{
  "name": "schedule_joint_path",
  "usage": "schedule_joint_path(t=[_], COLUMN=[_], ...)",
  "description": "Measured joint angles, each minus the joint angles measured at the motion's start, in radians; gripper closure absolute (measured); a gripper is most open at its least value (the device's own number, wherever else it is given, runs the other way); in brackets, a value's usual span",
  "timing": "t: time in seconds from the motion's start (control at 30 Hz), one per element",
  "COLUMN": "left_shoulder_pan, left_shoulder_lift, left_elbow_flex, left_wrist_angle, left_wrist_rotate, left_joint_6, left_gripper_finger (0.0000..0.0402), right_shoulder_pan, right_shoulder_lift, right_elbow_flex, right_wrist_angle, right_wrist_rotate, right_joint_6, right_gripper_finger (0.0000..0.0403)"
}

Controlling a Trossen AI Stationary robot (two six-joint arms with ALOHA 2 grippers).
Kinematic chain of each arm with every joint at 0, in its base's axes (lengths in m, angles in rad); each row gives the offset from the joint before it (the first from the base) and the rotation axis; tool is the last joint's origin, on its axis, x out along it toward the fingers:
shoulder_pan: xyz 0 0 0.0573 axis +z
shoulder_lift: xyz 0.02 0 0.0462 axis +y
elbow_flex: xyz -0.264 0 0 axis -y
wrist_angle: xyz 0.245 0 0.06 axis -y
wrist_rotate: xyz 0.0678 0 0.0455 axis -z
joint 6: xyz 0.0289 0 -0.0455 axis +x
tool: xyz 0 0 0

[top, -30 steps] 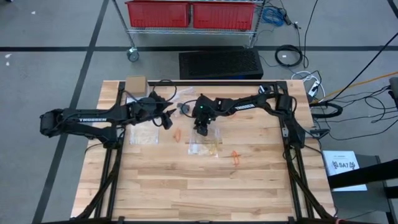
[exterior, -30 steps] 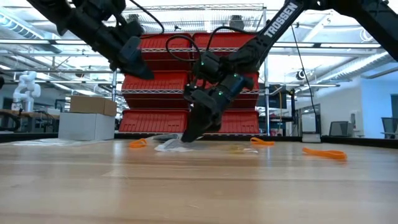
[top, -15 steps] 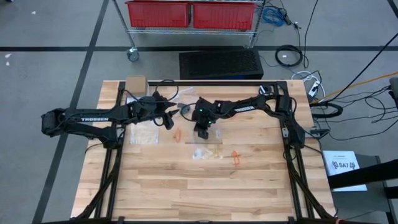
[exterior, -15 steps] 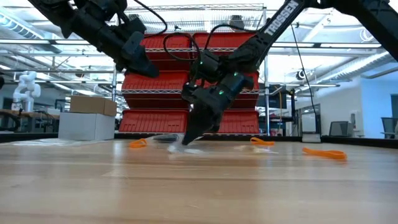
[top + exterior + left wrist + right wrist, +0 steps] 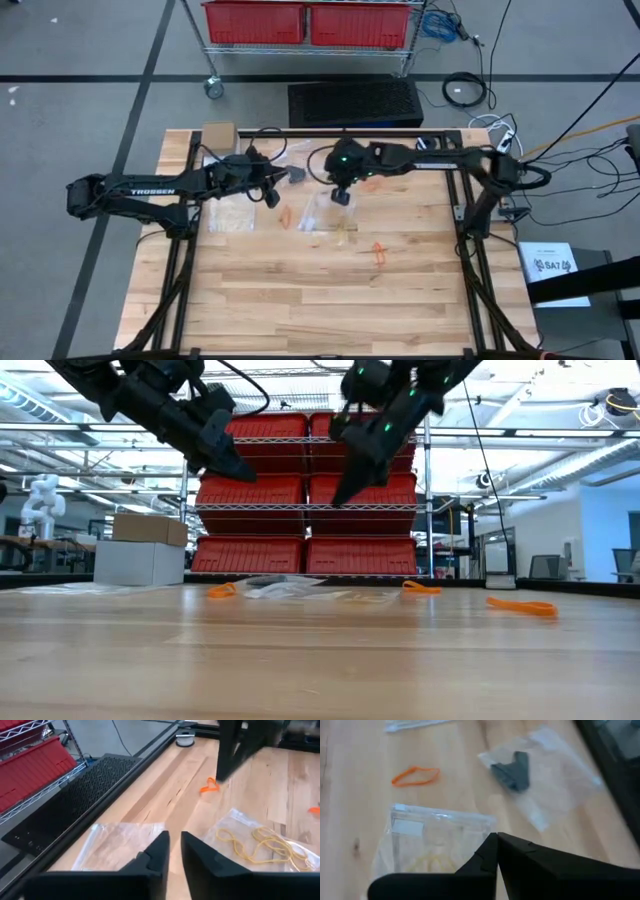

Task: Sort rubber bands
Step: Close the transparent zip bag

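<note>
1. High view: The landmark is the clear bag [image 5: 332, 213] in the middle of the table [image 5: 260, 300], with pale yellow rubber bands [image 5: 343, 238] at its near end. The right gripper [image 5: 341, 196] hangs over the bag's far end. The left gripper [image 5: 270, 198] hangs just to the left of the bag. One orange band [image 5: 286, 215] lies on the wood between the left gripper and the bag. Another orange band [image 5: 379, 252] lies to the right of the bag, nearer the front. I cannot tell how either gripper's fingers stand here.

2. Low view: Both grippers are up in the air, well above the bag [image 5: 290, 588]. The right gripper [image 5: 340, 498] comes to one thin point, so its fingers look pressed together with nothing in them. Orange bands [image 5: 520, 605] lie flat on the table (easy to see, hard to grab).

3. Left wrist view: The left gripper [image 5: 173, 842] has its fingers a little way apart and holds nothing. The bag with yellow bands [image 5: 262, 845] is close ahead.

4. Right wrist view: The right gripper [image 5: 496, 842] has its fingers squeezed shut on nothing. Right below is the bag with yellow bands [image 5: 427, 852]. An orange band [image 5: 415, 775] lies on the wood beyond it. Farther off is a second bag with a dark lump [image 5: 512, 770] inside.

5. To do it well, I think: spread the fingers first, come straight down over one loose orange band, press lightly on the wood, then pinch. Stay clear of the bag's slippery plastic.
</note>
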Motion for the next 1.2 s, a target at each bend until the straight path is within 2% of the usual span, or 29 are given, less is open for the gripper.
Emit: schedule_joint_path(t=[0.1, 0.17, 0.3, 0.47, 0.7, 0.87, 1.07, 1.2], left_shoulder_pan=[0.000, 0.000, 0.001, 0.001, 0.018, 0.050, 0.095, 0.117], left_shoulder_lift=[0.000, 0.000, -0.001, -0.001, -0.001, -0.001, -0.001, -0.001], left_elbow_flex=[0.000, 0.000, 0.000, 0.000, -0.045, -0.082, -0.086, -0.086], left_wrist_angle=[0.007, 0.020, 0.041, 0.052, 0.091, 0.167, 0.197, 0.197], left_wrist_rotate=[0.014, 0.023, 0.023, 0.036, 0.085, 0.152, 0.215, 0.235], left_joint_6=[0.014, 0.020, 0.019, -0.009, -0.041, -0.066, -0.068, -0.069], left_gripper_finger=[0.0380, 0.0394, 0.0394, 0.0398, 0.0398, 0.0398, 0.0398, 0.0398], right_shoulder_pan=[0.004, 0.004, 0.012, 0.027, -0.022, -0.061, -0.066, -0.054], right_shoulder_lift=[-0.062, -0.075, -0.020, 0.138, 0.310, 0.358, 0.379, 0.391], right_elbow_flex=[0.001, 0.003, 0.002, 0.002, 0.001, 0.001, 0.001, 0.003], right_wrist_angle=[-0.025, -0.050, -0.035, 0.099, 0.251, 0.282, 0.315, 0.316], right_wrist_rotate=[-0.002, -0.045, -0.141, -0.237, -0.262, -0.259, -0.242, -0.228], right_joint_6=[0.021, 0.037, 0.034, 0.033, 0.053, 0.071, 0.082, 0.106], right_gripper_finger=[0.0403, 0.0402, 0.0382, 0.0319, 0.0223, 0.0181, 0.0172, 0.0202])
